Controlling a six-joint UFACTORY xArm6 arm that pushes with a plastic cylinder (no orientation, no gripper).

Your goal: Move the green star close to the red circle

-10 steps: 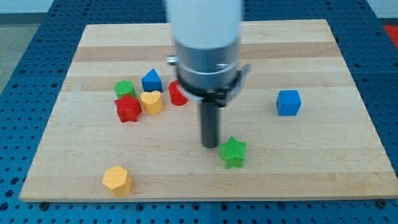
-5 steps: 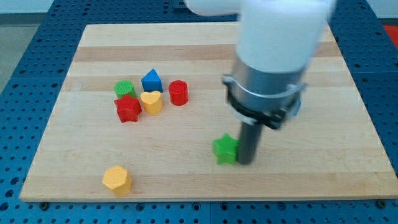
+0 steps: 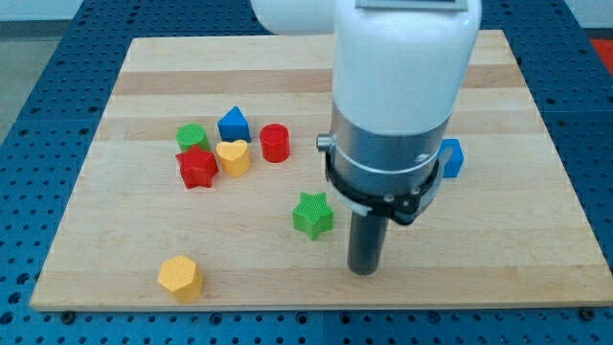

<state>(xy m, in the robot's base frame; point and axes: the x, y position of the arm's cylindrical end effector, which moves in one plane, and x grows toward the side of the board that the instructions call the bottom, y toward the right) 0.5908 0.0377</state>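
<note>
My wooden surface (image 3: 536, 240) carries the green star (image 3: 312, 214), red circle (image 3: 275, 143), yellow hexagon (image 3: 180, 277) and blue cube (image 3: 450, 158).

Green star (image 3: 313, 214) lies flat on worktop (image 3: 144, 230), near centre. Red circle (image 3: 275, 143) (short upright cylinder) sits toward view's upper left of star, clearly apart.

On the desk (image 3: 144, 77), my tip (image 3: 364, 270) sits just right of & below the green star (image 3: 313, 214), not touching. Red circle (image 3: 275, 143) lies up-left of the star, apart. Left of it: yellow heart (image 3: 233, 157), red star (image 3: 197, 168), green block (image 3: 192, 137), blue triangle (image 3: 233, 124), clustered. Yellow hexagon (image 3: 180, 277) near bottom-left. Blue block (image 3: 450, 157) at right, partly hidden behind arm.
</note>
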